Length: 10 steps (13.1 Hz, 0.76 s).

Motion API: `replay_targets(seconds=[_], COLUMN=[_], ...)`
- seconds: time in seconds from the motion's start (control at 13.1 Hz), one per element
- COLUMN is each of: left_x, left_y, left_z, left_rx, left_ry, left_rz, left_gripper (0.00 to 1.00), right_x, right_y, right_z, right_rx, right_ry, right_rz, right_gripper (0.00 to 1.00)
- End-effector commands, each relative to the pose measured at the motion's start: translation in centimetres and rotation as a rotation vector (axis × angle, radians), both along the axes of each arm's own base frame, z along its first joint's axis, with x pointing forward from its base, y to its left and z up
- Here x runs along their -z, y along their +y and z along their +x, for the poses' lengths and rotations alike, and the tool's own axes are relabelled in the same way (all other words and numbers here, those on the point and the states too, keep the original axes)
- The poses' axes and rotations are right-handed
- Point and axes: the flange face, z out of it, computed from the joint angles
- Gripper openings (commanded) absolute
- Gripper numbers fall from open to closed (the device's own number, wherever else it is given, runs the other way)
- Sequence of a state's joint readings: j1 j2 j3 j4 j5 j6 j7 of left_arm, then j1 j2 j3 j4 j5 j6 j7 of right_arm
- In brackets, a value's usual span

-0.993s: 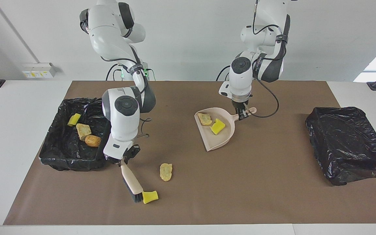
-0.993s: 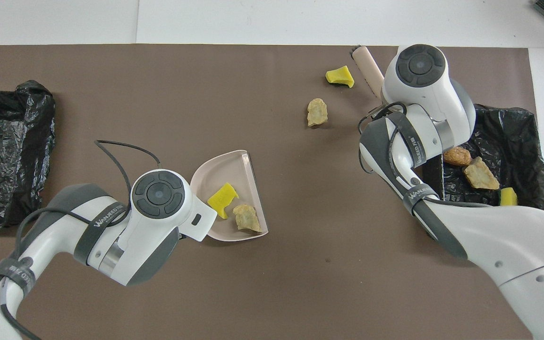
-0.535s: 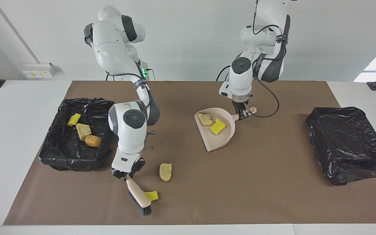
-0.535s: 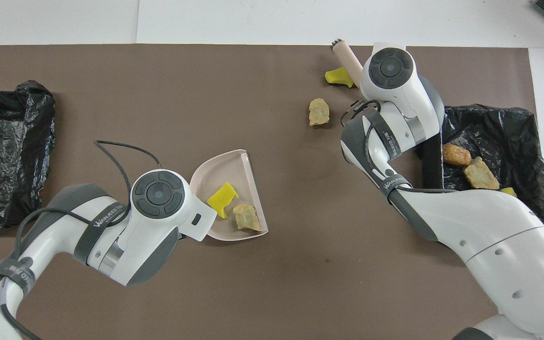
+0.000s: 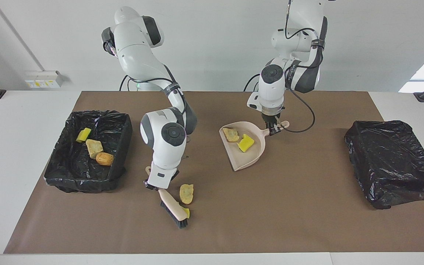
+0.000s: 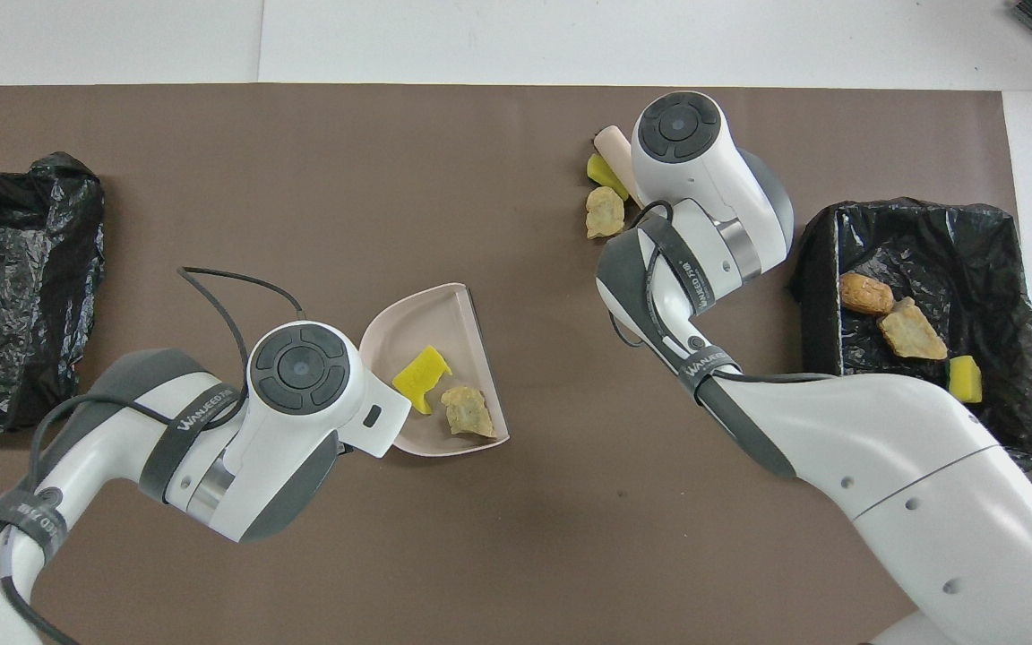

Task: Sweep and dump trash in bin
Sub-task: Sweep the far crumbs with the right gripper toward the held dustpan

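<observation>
The right gripper (image 5: pixel 155 186), clamped on the beige black-bristled brush (image 5: pixel 173 209), has swung it against the yellow sponge chunk (image 5: pixel 186 212), nudging it beside the beige rock-like lump (image 5: pixel 186 193). Nearer the robots, the left gripper (image 5: pixel 273 128) pinches the beige plastic dustpan (image 5: pixel 250 156)'s handle. Keep bristles down, sweeping both lumps toward its lip.

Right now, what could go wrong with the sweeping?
The brush in the right gripper touches the yellow sponge chunk; it might slip past the bristles. The beige lump beside it could roll away sideways. The dustpan, held by the left gripper, already carries two pieces that could spill if tilted.
</observation>
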<state>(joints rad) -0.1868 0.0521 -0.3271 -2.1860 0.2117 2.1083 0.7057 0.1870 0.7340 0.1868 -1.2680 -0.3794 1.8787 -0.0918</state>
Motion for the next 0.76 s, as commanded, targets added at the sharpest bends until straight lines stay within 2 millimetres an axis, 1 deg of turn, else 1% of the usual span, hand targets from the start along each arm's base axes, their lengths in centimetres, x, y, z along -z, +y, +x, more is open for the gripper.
replay_targets(seconds=[0.0, 0.08, 0.15, 0.31, 0.53, 0.61, 0.69], left_x=[0.3, 0.4, 0.4, 0.5, 0.5, 0.5, 0.6], left_y=[0.8, 1.0, 1.7, 1.9, 2.5, 2.4, 2.9], left_z=[-0.4, -0.3, 0.0, -0.1, 0.2, 0.3, 0.6], left_rx=[-0.087, -0.104, -0.119, -0.120, -0.134, -0.132, -0.136], left_ry=[-0.024, -0.025, -0.021, -0.015, -0.019, -0.022, -0.023], left_rz=[0.010, 0.011, 0.015, 0.019, 0.016, 0.013, 0.010], left_gripper=[0.00, 0.00, 0.00, 0.00, 0.00, 0.00, 0.00], right_x=[-0.4, -0.1, -0.3, 0.0, 0.4, 0.3, 0.5], right_y=[1.3, 2.0, 2.7, 5.1, 7.6, 9.0, 10.1], right_z=[-2.1, -2.9, -3.8, -6.0, -8.6, -9.6, -10.7], right_rx=[0.080, 0.120, 0.148, 0.227, 0.324, 0.353, 0.382], right_ry=[0.107, 0.136, 0.156, 0.196, 0.274, 0.296, 0.310], right_rz=[0.063, 0.079, 0.088, 0.131, 0.231, 0.268, 0.293], right_gripper=[0.00, 0.00, 0.00, 0.00, 0.00, 0.00, 0.00])
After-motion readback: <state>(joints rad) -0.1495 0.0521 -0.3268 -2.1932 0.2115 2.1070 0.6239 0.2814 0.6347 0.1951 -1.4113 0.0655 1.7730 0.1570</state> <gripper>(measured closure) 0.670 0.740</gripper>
